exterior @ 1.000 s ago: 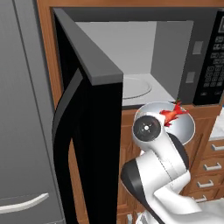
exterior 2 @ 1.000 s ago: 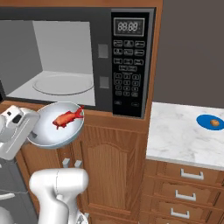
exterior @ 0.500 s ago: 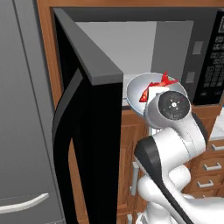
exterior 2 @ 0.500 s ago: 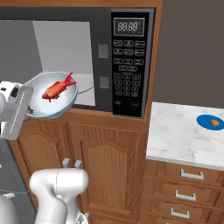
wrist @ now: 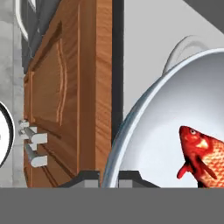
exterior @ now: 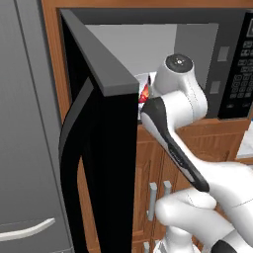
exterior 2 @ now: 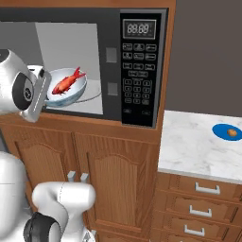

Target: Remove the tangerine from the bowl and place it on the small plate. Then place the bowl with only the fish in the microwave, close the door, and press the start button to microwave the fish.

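At the microwave (exterior 2: 142,66) mouth, the end effector (wrist: 109,177) is pinching the bowl (exterior 2: 66,90) rim, needing level carriage so the fish (exterior 2: 67,81) stays put.

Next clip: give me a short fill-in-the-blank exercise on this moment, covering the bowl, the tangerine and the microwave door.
1. The pincer is shut on the rim of the ____, carrying it into the microwave.
2. The one food item lying in the bowl is the ____.
3. The tangerine sits on the small ____ plate on the marble counter.
4. The microwave's door stands ____.

Missing words: bowl; fish; blue; open
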